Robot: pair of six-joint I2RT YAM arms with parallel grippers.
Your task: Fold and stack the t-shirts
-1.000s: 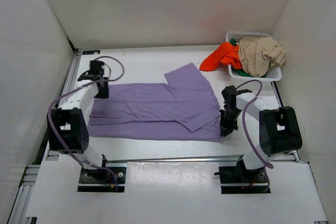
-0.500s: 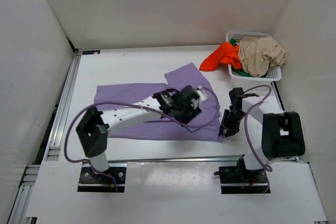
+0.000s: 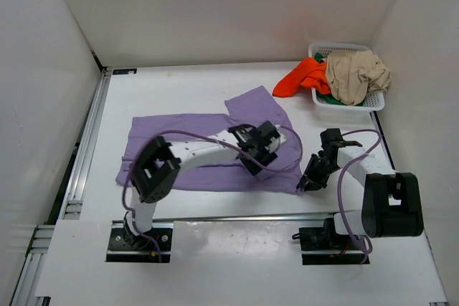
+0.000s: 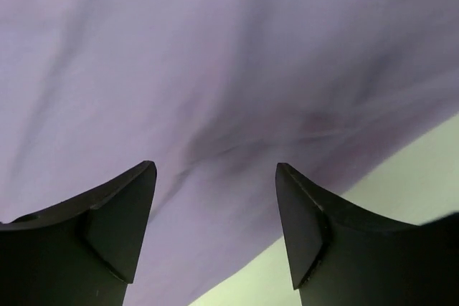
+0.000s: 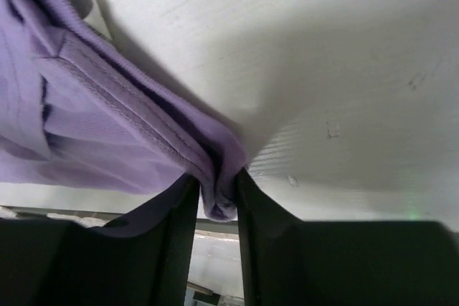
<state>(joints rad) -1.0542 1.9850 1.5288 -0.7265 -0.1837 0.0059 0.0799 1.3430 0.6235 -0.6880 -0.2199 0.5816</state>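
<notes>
Lavender t-shirt (image 3: 251, 112): spread on tabletop (image 3: 179, 91), just left of the basket (image 3: 344, 107) and nearer the arms.
Right end effector (image 5: 217, 191): clenched on collar-end corner nearest the arms.
Left end effector (image 4: 215, 198): released, empty, farther from basket.
Risk: thin pinch could slip mid-fold, leaving cloth bunched.

lavender t-shirt (image 3: 262, 116), orange t-shirt (image 3: 301, 77) — white basket (image 3: 351, 110)

The t-shirt (image 3: 204, 124) lies on the table (image 3: 179, 84), basket (image 3: 348, 108) at far right.

Robotics lab cell, plain white walls (image 3: 215, 12), aluminium rail frame (image 3: 87, 141), white tabletop (image 3: 186, 91)
</notes>
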